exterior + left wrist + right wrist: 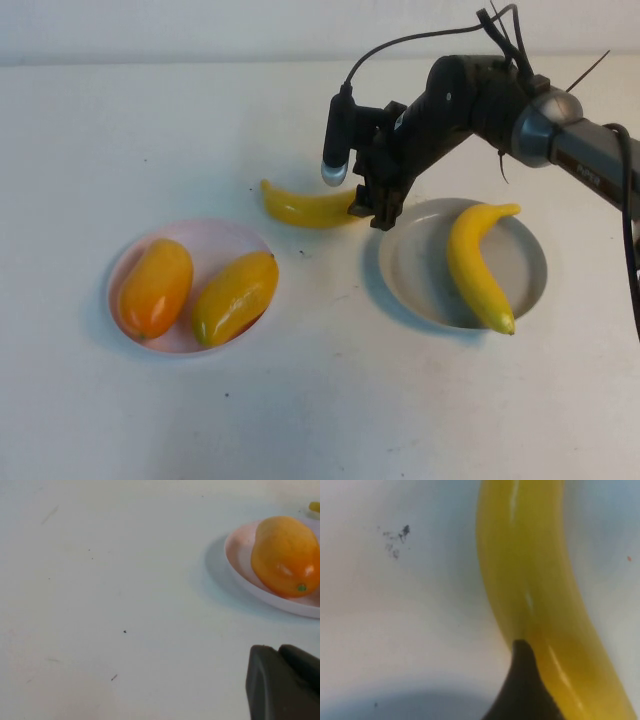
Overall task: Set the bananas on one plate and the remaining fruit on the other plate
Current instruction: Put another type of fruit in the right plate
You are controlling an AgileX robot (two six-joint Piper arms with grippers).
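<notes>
One banana lay on the bare table, between the pale pink plate and the grey-blue plate, just beside the latter's rim. Second banana already lay in the grey-blue plate. Both mango-like fruits sat side by side in the pink plate.

Right gripper was down at the loose banana's near end, jaws wide apart and astride it; right wrist view showed one dark fingertip against the banana's flank. Not gripped yet.

Left gripper was closed, empty, low over the table near the pink plate.

Step in hand, by my reading: pickup of the last banana. Next move calls for closing squarely, lifting, then a short carry to the grey-blue plate.
</notes>
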